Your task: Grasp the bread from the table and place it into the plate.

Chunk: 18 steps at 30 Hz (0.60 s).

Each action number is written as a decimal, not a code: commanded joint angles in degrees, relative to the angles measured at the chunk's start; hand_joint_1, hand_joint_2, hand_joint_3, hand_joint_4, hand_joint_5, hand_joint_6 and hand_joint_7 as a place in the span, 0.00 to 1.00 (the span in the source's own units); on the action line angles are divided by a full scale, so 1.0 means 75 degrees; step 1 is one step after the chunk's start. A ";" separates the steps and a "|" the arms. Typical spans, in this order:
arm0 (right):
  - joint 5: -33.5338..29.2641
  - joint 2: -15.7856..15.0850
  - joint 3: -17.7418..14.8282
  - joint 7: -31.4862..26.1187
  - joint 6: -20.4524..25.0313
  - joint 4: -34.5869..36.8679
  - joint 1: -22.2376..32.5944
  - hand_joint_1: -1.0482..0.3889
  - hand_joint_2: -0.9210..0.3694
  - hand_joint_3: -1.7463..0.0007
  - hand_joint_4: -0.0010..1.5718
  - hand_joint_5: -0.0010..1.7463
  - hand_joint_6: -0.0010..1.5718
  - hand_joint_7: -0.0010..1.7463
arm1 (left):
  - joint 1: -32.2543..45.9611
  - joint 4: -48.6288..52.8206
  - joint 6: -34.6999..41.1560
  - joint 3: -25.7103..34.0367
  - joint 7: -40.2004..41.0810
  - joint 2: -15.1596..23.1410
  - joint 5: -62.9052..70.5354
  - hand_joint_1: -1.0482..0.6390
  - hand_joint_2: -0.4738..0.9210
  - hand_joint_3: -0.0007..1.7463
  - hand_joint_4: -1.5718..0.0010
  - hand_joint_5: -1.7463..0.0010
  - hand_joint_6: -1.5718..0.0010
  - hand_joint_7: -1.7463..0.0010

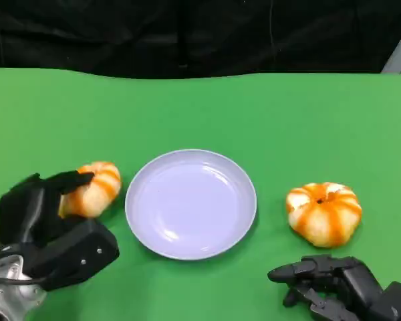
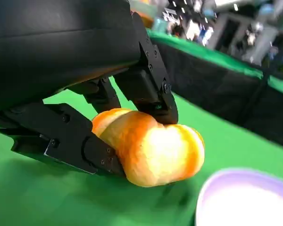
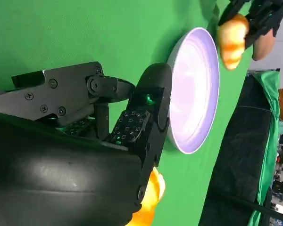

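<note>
Bread (image 1: pixel 93 189) clamped in left robot hand (image 1: pixel 43 221) | plate (image 1: pixel 190 203) beside | right robot hand (image 1: pixel 334 284) apart

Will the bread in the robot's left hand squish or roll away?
The bread looks puffy, so it's probably soft and light; the left hand grips it between its fingers without visibly crushing it. Its round, lobed shape might roll a little if dropped onto the plate.
</note>
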 commanded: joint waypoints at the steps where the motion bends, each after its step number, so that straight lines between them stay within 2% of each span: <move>1: -0.0083 -0.0077 0.0015 -0.0039 0.0066 0.0063 0.0053 0.69 0.00 0.79 0.51 0.65 0.76 0.07 | 0.0071 -0.0052 -0.0073 0.0112 0.0399 0.0067 -0.0063 0.60 0.98 0.00 0.47 0.50 0.20 1.00; 11: -0.0014 -0.0068 0.0000 0.0016 0.0068 0.0130 0.0024 0.68 0.00 0.79 0.52 0.65 0.76 0.07 | 0.0124 -0.0214 -0.0518 0.0114 0.0782 0.0163 0.0002 0.62 0.98 0.00 0.42 0.62 0.19 1.00; 18: -0.0061 -0.0102 0.0007 -0.0009 0.0027 0.0119 0.0037 0.68 0.00 0.79 0.52 0.66 0.76 0.07 | 0.0268 -0.0595 -0.1079 0.0014 0.1033 0.0154 0.0183 0.59 0.97 0.00 0.45 0.54 0.18 1.00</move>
